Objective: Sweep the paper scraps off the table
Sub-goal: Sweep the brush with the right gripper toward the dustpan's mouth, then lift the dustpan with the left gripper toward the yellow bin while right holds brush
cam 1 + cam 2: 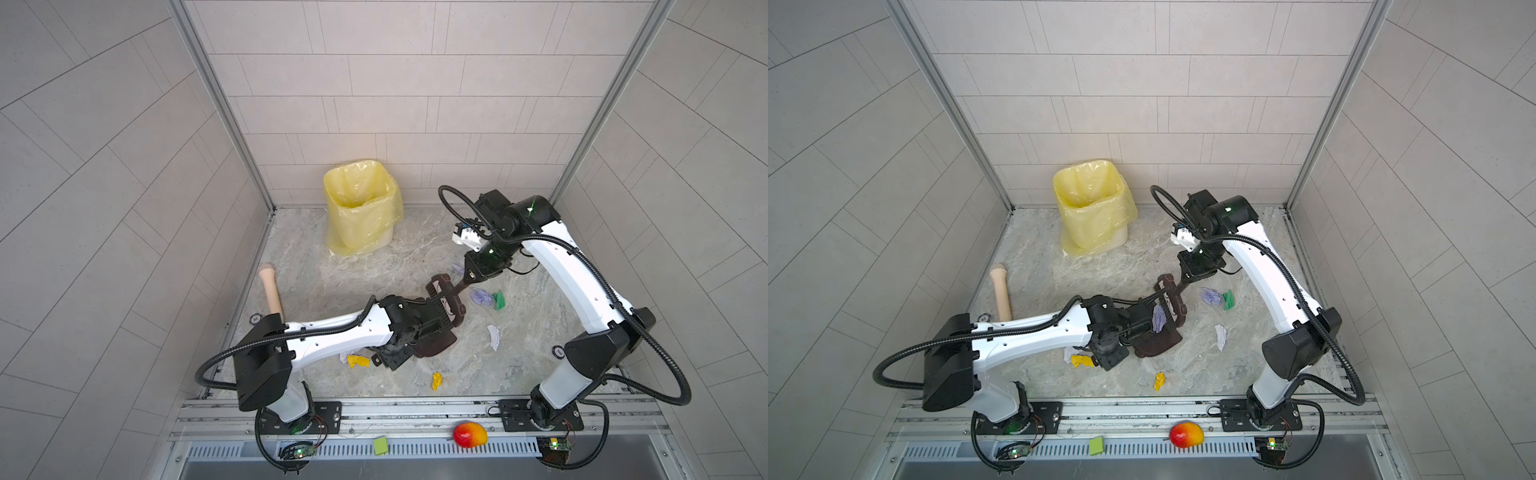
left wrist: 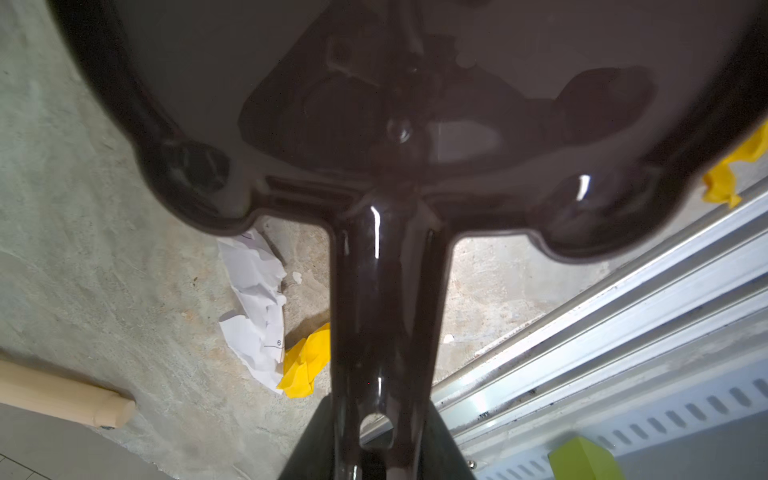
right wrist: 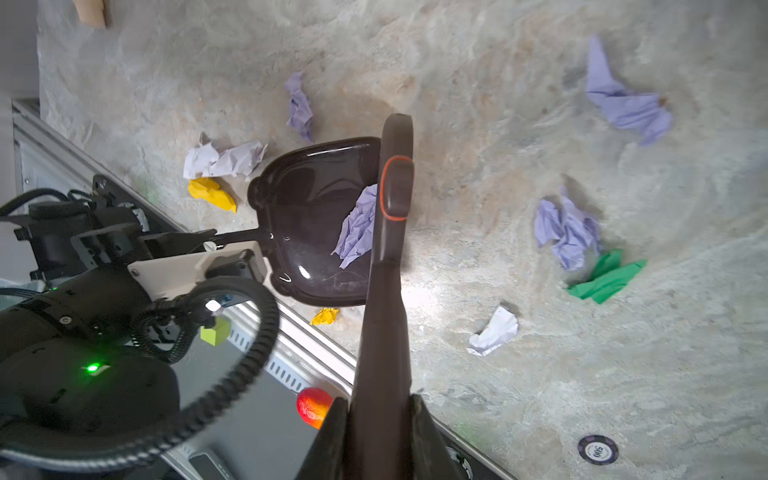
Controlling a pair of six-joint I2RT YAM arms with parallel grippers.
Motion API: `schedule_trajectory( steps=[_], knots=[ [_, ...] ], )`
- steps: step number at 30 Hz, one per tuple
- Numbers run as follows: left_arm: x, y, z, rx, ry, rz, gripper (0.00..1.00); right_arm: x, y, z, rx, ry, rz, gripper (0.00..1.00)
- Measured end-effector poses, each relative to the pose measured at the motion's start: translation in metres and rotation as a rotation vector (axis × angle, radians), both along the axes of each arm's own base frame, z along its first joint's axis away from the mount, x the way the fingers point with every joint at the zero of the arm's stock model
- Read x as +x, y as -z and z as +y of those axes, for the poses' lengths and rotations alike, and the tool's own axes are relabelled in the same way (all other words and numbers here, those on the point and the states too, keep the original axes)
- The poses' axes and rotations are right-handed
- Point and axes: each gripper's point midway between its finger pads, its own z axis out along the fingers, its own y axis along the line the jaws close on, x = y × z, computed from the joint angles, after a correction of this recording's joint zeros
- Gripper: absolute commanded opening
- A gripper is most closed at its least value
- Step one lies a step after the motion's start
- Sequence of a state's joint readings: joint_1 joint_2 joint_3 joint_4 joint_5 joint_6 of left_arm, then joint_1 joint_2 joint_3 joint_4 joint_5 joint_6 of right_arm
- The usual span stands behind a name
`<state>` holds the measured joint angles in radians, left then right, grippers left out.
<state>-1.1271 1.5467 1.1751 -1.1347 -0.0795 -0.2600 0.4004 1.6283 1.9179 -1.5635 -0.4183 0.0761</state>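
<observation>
I saw the left gripper clamped on a glossy dark-brown plastic dustpan, the right gripper on its matching brush; one lavender scrap lay inside, the remaining paper scraps across the marbled table.

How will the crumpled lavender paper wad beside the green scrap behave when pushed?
Probably very light: the crumpled lavender paper wad is thin creased sheet, so it should skid easily on the smooth marble-patterned table. Its loose, uneven folds may tumble or snag rather than roll straight.
</observation>
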Motion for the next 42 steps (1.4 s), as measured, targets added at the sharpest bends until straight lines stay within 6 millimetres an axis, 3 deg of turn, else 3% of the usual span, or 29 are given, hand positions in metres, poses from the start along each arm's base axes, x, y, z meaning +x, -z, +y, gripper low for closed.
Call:
schedule_trajectory(
  steps=[6, 11, 20, 33, 38, 42],
  knots=[
    [0.013, -0.020, -0.006, -0.095, -0.024, -0.100, 0.00, -0.002, -0.031, -0.019, 0.079, 0.074, -0.111, 0.00],
    [0.021, -0.024, -0.013, -0.126, -0.029, -0.147, 0.00, -0.005, -0.050, -0.020, 0.174, 0.099, -0.159, 0.00],
    [0.032, -0.026, -0.016, -0.134, -0.043, -0.206, 0.00, -0.015, -0.041, -0.014, 0.210, 0.083, -0.116, 0.00],
    [0.045, -0.028, -0.008, -0.120, -0.099, -0.276, 0.00, -0.024, -0.068, -0.023, 0.204, 0.100, -0.211, 0.00],
    [0.049, -0.037, -0.003, -0.138, -0.127, -0.303, 0.00, -0.021, -0.076, -0.035, 0.165, 0.131, -0.253, 0.00],
    [0.052, -0.048, 0.006, -0.147, -0.152, -0.327, 0.00, -0.012, -0.089, -0.056, 0.155, 0.214, -0.320, 0.00]
  ],
)
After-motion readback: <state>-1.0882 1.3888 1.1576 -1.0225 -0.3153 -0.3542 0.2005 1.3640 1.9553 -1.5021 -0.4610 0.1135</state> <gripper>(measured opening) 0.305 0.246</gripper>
